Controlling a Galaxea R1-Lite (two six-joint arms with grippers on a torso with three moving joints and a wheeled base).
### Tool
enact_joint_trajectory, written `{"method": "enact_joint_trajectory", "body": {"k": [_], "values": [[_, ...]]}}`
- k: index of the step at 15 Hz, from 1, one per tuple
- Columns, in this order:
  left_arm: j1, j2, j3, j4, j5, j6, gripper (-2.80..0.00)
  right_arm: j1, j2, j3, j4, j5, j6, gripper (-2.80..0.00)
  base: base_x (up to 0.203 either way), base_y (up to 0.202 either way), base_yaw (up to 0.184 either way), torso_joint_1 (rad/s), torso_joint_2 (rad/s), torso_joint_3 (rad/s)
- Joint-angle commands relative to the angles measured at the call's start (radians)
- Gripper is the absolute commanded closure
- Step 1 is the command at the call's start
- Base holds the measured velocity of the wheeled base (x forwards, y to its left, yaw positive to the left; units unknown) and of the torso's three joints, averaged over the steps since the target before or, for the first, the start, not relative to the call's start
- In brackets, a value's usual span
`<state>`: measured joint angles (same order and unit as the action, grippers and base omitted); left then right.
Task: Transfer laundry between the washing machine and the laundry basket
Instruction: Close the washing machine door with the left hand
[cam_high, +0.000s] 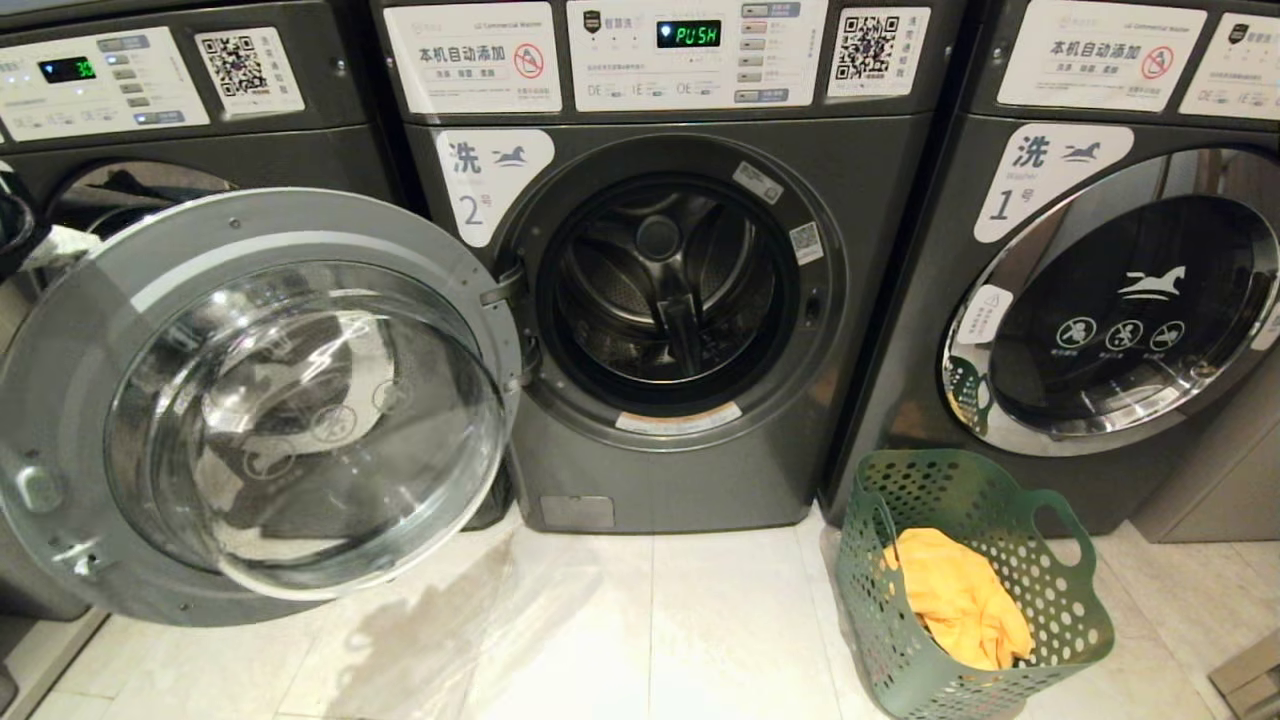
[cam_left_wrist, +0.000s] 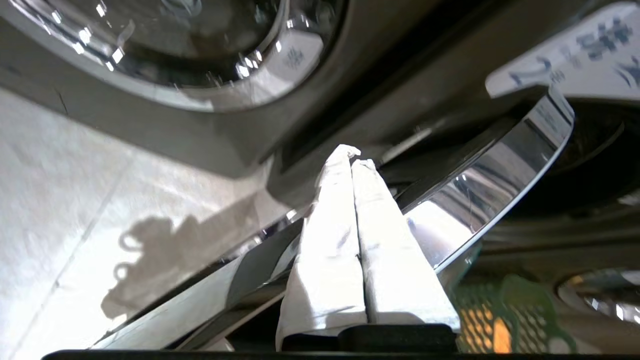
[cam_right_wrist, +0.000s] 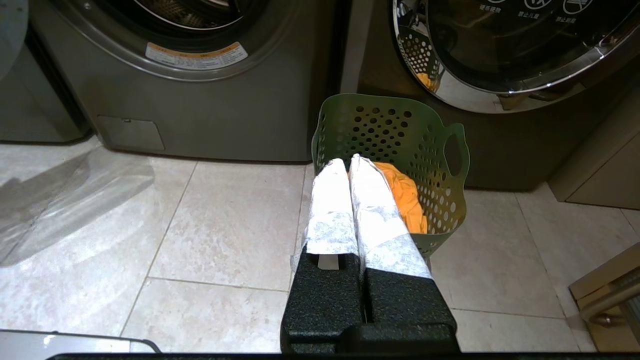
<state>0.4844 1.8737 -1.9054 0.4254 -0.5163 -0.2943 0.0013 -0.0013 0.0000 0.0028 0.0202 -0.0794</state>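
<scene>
The washing machine labelled "2" stands in the middle with its round glass door swung wide open to the left. Its drum looks empty. The green laundry basket stands on the floor at the lower right and holds a yellow-orange garment. My left gripper is shut on nothing, just behind the open door's chrome rim. In the head view it shows at the far left edge. My right gripper hangs shut and empty over the floor, pointing at the basket and the yellow-orange garment.
A like machine labelled "1" stands closed at the right, directly behind the basket. Another machine with a lit display stands at the left, partly behind the open door. Pale floor tiles lie in front of machine "2".
</scene>
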Motion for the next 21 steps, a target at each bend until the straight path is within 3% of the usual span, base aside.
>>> {"method": "enact_joint_trajectory", "body": {"k": [1, 8, 12, 17, 21], "values": [[-0.006, -0.064, 0.007, 0.057, -0.008, -0.002, 0.00, 0.000, 0.001, 0.000, 0.000, 0.001, 0.000, 0.00, 0.000, 0.000, 0.000, 0.000, 0.00, 0.000], [-0.088, -0.186, 0.022, 0.298, -0.072, -0.002, 0.00, 0.000, 0.001, 0.000, 0.000, 0.000, 0.000, 0.00, 0.000, 0.000, 0.000, 0.000, 0.00, 0.000], [-0.148, -0.232, 0.070, 0.305, -0.070, 0.000, 0.00, 0.000, 0.001, -0.001, 0.000, 0.000, 0.000, 0.00, 0.000, 0.000, 0.000, 0.000, 0.00, 0.000], [-0.265, -0.310, 0.217, 0.294, -0.061, 0.002, 0.00, 0.000, 0.001, 0.000, 0.000, 0.000, 0.000, 0.00, 0.000, 0.000, 0.000, 0.000, 0.00, 0.000], [-0.344, -0.308, 0.243, 0.290, -0.032, -0.006, 0.00, 0.000, 0.001, 0.000, 0.000, -0.003, 0.000, 0.00, 0.000, 0.000, 0.000, 0.000, 0.00, 0.000]]}}
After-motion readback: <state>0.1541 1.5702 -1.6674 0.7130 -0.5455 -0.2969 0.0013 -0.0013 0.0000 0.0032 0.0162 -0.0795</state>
